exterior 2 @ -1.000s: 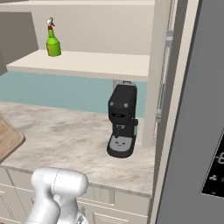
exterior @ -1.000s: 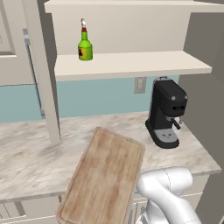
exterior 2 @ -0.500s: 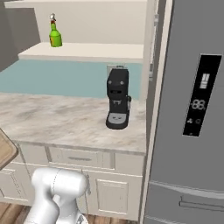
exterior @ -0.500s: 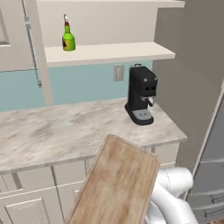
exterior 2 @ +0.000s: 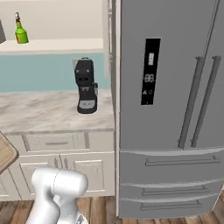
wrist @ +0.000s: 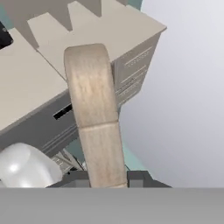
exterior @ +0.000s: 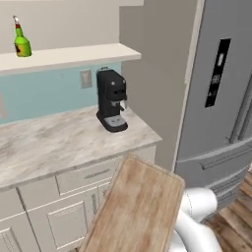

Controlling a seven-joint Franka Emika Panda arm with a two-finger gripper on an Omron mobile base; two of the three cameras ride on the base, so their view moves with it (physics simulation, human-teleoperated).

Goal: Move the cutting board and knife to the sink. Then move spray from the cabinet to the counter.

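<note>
The cutting board (exterior: 138,206), a light-brown wooden slab, hangs in the air in front of the lower cabinets, above my white arm. One corner of the cutting board (exterior 2: 5,153) shows at the left edge of the right base view. In the hand view my gripper (wrist: 108,177) is shut on the board (wrist: 94,113), whose edge runs up between the two dark tips. The green spray (exterior: 20,42) stands on the beige cabinet shelf (exterior: 74,54); the right base view also has the spray (exterior 2: 19,31) on that shelf (exterior 2: 65,44). Below lies the marble counter (exterior: 59,140). The knife and the sink are out of view.
A black coffee machine (exterior: 112,106) stands at the counter's right end, next to a tall grey fridge (exterior 2: 175,109). Panelled drawers and doors (exterior 2: 57,142) run under the counter (exterior 2: 43,111). Wooden floor (exterior: 236,221) shows at the lower right.
The whole picture has slid left as the base backs away and turns right, bringing the fridge into view. The cutting board stays in my grip.
</note>
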